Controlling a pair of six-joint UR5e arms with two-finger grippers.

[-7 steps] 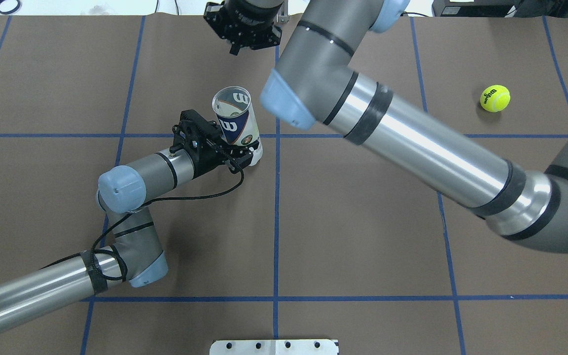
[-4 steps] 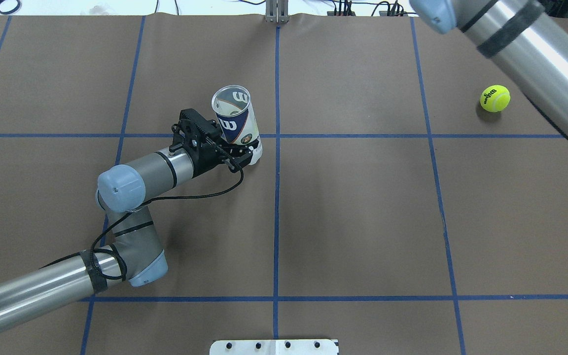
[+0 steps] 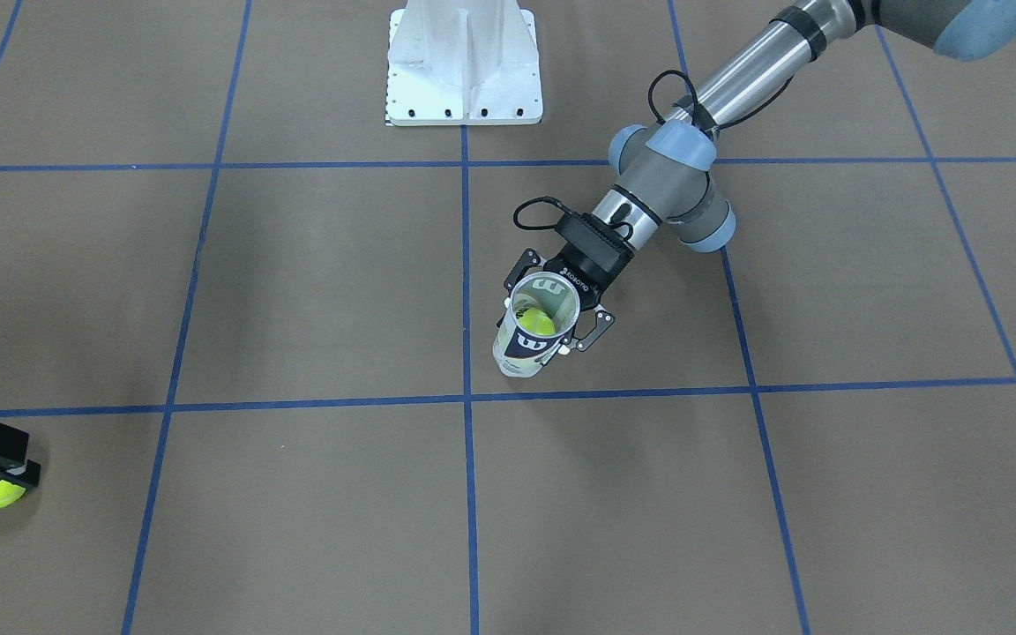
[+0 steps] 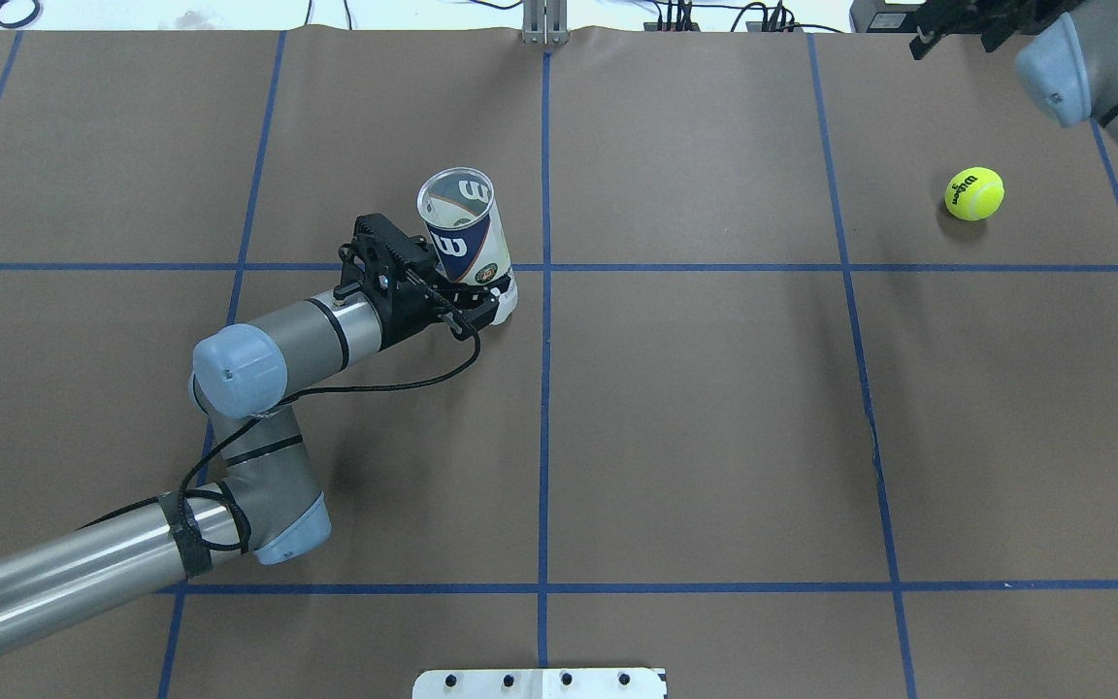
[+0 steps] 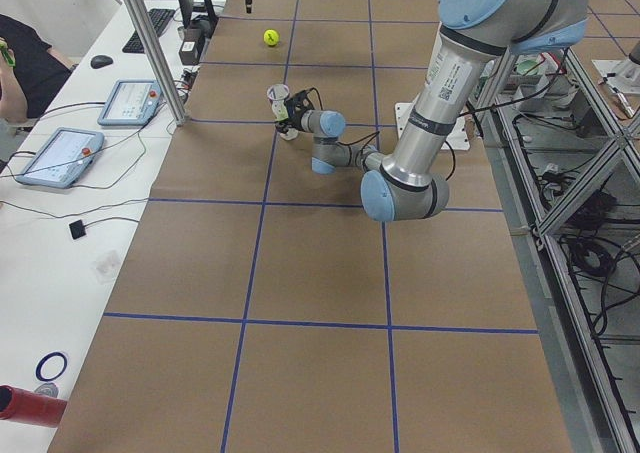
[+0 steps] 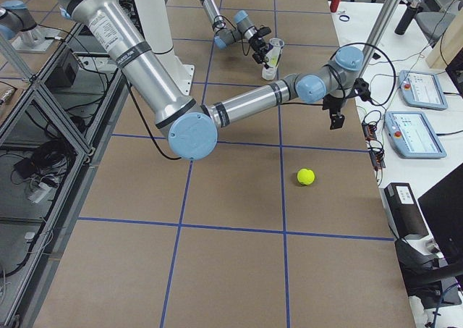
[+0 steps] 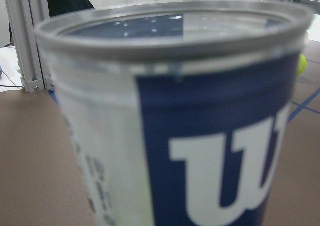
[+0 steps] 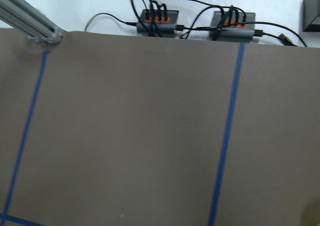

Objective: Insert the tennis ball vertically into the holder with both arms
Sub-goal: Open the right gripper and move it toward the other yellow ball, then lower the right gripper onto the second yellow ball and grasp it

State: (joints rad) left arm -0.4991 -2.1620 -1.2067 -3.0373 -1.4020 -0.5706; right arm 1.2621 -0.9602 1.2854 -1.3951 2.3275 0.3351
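Note:
The holder (image 4: 467, 233), a clear can with a silver rim and a navy W label, stands upright near the table's middle. My left gripper (image 4: 477, 293) is shut on its lower part. The holder fills the left wrist view (image 7: 190, 131). In the front-facing view a yellow tennis ball (image 3: 537, 321) lies inside the holder (image 3: 521, 353). A second tennis ball (image 4: 974, 193) lies loose at the far right. My right gripper (image 4: 952, 37) hangs in the air beyond that ball, at the table's far right edge, its black fingers apart and empty. The right wrist view shows bare table and, beyond its edge, black hubs and cables.
The white metal pedestal (image 3: 464, 62) stands at the robot's edge of the table. Blue tape lines cross the brown mat (image 4: 714, 408). Operator tablets (image 6: 419, 132) and cables lie on the white bench beyond the far edge. An aluminium post (image 5: 150, 43) stands there too.
My right arm has swung away from above the holder to the far right corner, near the loose ball. My left gripper and the holder have not moved.

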